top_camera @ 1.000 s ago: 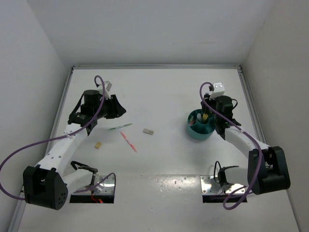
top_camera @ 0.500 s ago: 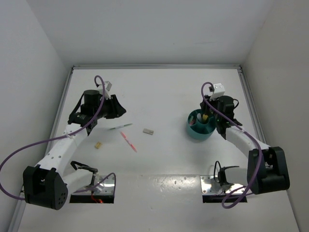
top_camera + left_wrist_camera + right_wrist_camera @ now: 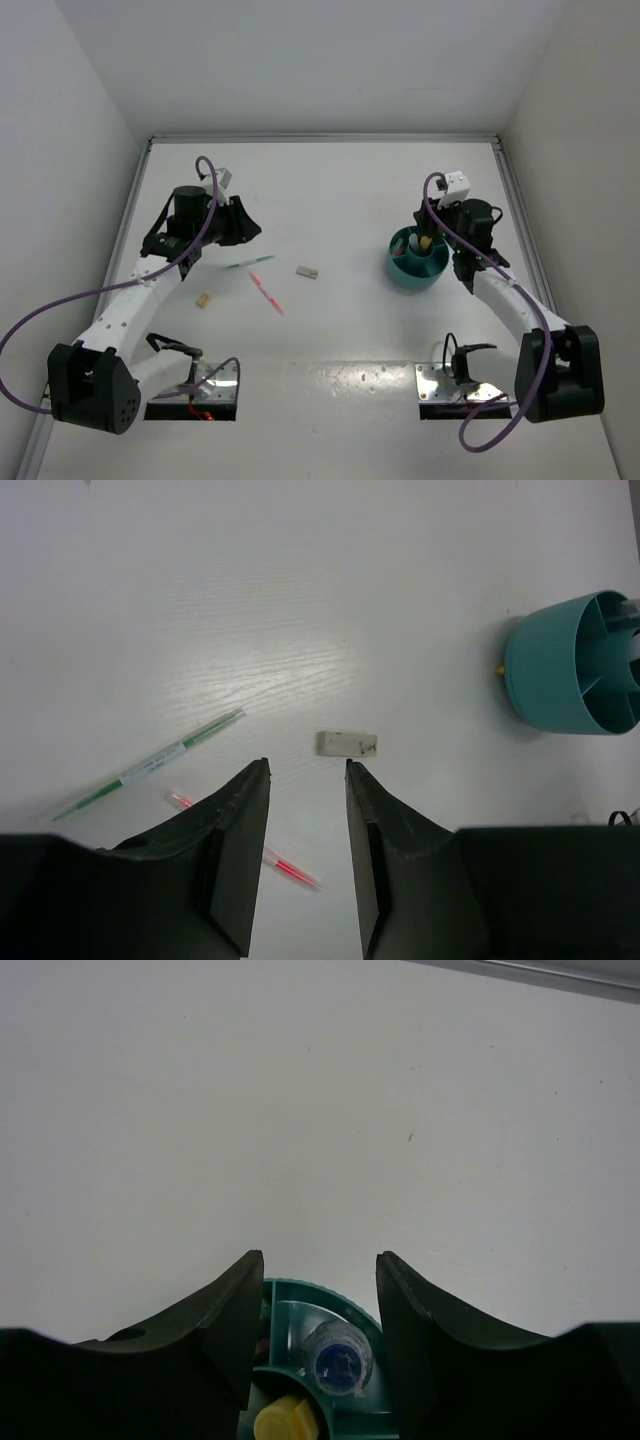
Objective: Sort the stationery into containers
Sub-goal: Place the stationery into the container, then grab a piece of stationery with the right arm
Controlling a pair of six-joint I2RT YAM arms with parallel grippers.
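Note:
The teal tub (image 3: pixel 412 268) stands at the right; it also shows in the left wrist view (image 3: pixel 560 670). My right gripper (image 3: pixel 445 238) hovers open just above it (image 3: pixel 318 1260), holding nothing. Below its fingers a light-blue marker (image 3: pixel 338 1358) and a yellow marker (image 3: pixel 280 1422) stand in the tub (image 3: pixel 310 1290). My left gripper (image 3: pixel 245 228) is open and empty (image 3: pixel 307 770). On the table ahead of it lie the grey eraser (image 3: pixel 347 743), the thin green pen (image 3: pixel 150 765) and the clear tube with red tip (image 3: pixel 285 865).
A tiny yellow piece (image 3: pixel 203 300) lies on the table left of the red-tipped tube (image 3: pixel 266 293). The green pen (image 3: pixel 250 262) and the eraser (image 3: pixel 307 271) lie between the arms. White walls enclose the table on three sides.
My right gripper has shifted slightly to the right over the tub. The left arm and the loose items have not moved.

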